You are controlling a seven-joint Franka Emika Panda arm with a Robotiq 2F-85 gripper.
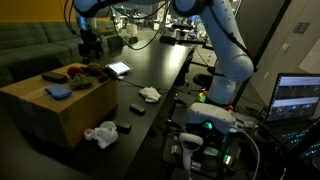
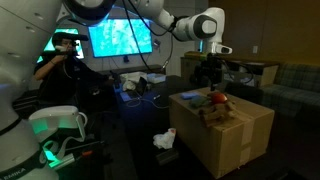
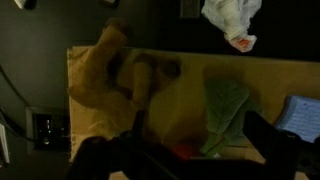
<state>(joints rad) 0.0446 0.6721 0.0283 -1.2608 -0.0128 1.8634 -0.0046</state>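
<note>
**Fig.** Scene, largest to smallest. Black table (image 1: 165,70), 1x, runs beneath and out past the gripper (image 2: 209,74), whose jaws stand wide apart w/ nothing between them. Cardboard box (image 2: 240,140), 1x, sits directly below the gripper, its top face serving as a shelf. Brown plush toy (image 3: 105,70), 1x, lies on the box top just under the gripper, off toward one finger in the wrist view; not touched. Judged soft, light, squashy, non-fragile: it should give under the pads, so it is best pinched across the thick body approx. mid-length, not by a limp limb. Blue cloth (image 3: 226,112), 1x, and green item, 1x, on the box top beside the plush toy, toward the opposite finger. White cloths (image 1: 150,94), 2x, crumpled on the table: one out past the box edge, the second (image 1: 100,133) lower down by the box's side. Lit tablet (image 1: 119,69), 1x, on the table near the gripper. Red item (image 2: 218,97), 1x, on the box top; kind unclear. Small dark blocks (image 1: 137,108), 2x, on the table, well away from the gripper.
</note>
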